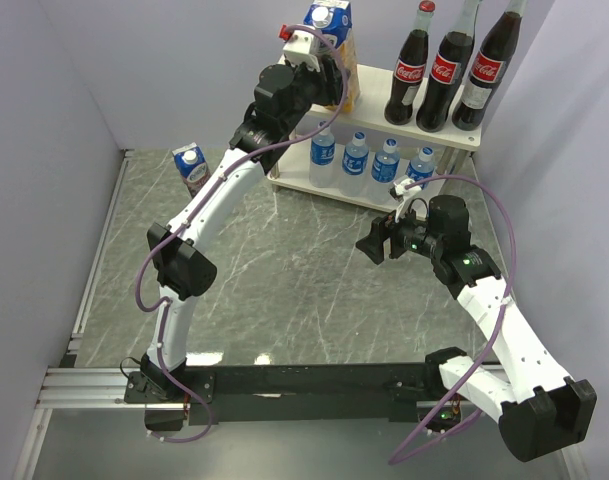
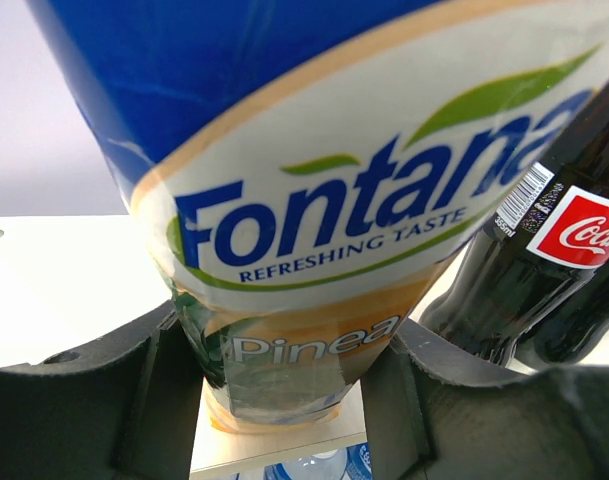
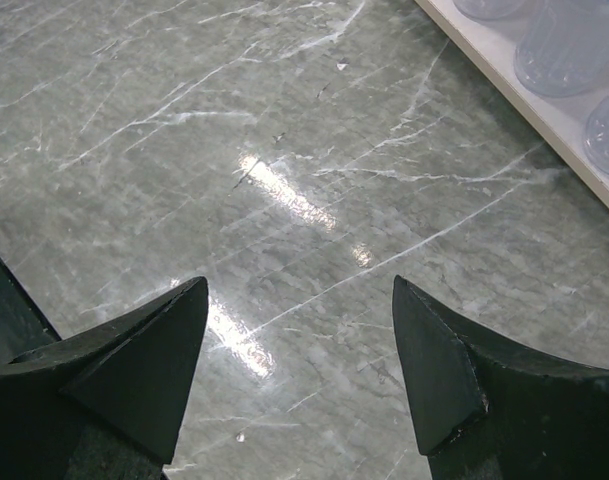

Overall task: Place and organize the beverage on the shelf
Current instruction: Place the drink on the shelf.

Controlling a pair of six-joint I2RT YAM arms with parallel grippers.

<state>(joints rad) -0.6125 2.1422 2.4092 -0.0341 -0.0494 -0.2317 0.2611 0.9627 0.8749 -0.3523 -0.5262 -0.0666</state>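
Count, by type: three dark glass Coca-Cola bottles with red caps (image 1: pixel 446 72), four small clear water bottles with blue labels (image 1: pixel 355 158), and two blue-topped juice cartons.

My left tool (image 2: pixel 284 400) is closed part-way on the blue-and-white pineapple juice carton (image 2: pixel 324 200), one finger against each side of its lower body. This carton is at the left end of the top board of the pale two-tier wooden shelf (image 1: pixel 376 105), with its base at the board's near edge. I cannot tell whether the board is bearing it. The three Coca-Cola bottles stand upright in a row on the same board, to its right. All four water bottles stand in a row on the lower board.

The second blue-topped carton (image 1: pixel 191 167) stands upright on the grey marbled bench (image 3: pixel 184 130), left of the shelf and apart from it.

Legible writing on the held carton: "Fontana", "REFRESHING TASTE", and "Pinea", where the rest is cut off. The red bottle labels read "Coca-Cola". The second carton's print is too small to read.

My right tool (image 3: pixel 299 285) stands wide apart and empty above the bench, near the shelf's lower board.
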